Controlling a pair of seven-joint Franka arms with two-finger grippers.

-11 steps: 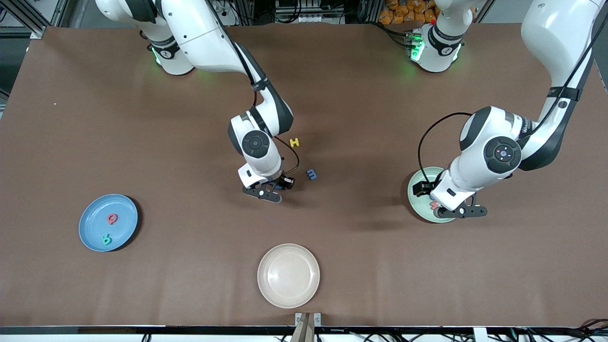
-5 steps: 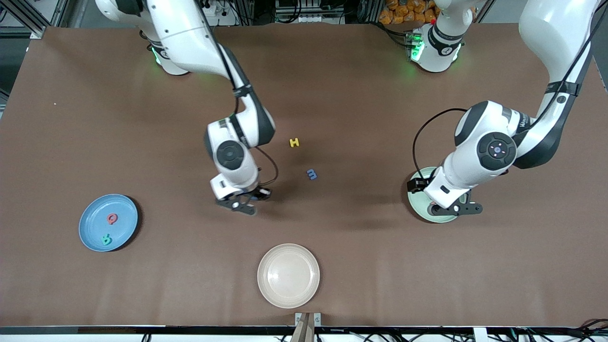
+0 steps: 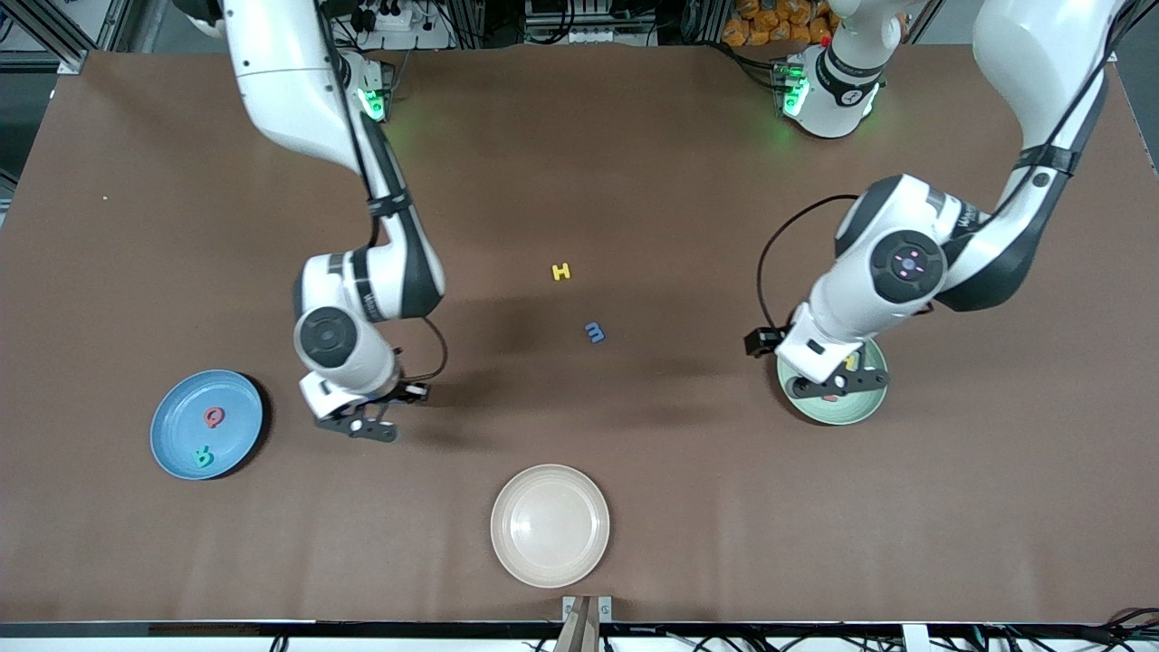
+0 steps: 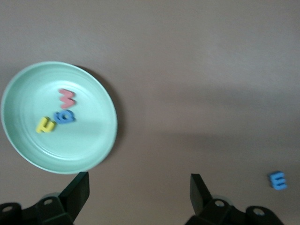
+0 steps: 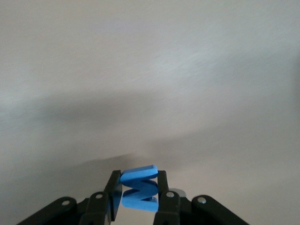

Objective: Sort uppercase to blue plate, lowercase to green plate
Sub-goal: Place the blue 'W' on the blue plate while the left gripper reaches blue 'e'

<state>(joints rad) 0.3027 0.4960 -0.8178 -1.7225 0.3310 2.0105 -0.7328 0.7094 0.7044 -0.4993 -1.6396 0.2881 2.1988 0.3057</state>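
Right hand (image 5: 139,192) clamps blue M (image 5: 138,188), seen only in its wrist view; left hand (image 4: 139,187) gapes.

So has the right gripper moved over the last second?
Yes. The right gripper, shut on the blue M, has travelled away from the yellow H toward the blue plate, and is now over bare table beside that plate.

even overhead light, bright enough throughout. soft shadows of both arms fall on the brown table (image 3: 634,507). green lamps glow at the arm bases. the left wrist view is slightly soft; the right wrist view looks washed out and pale.
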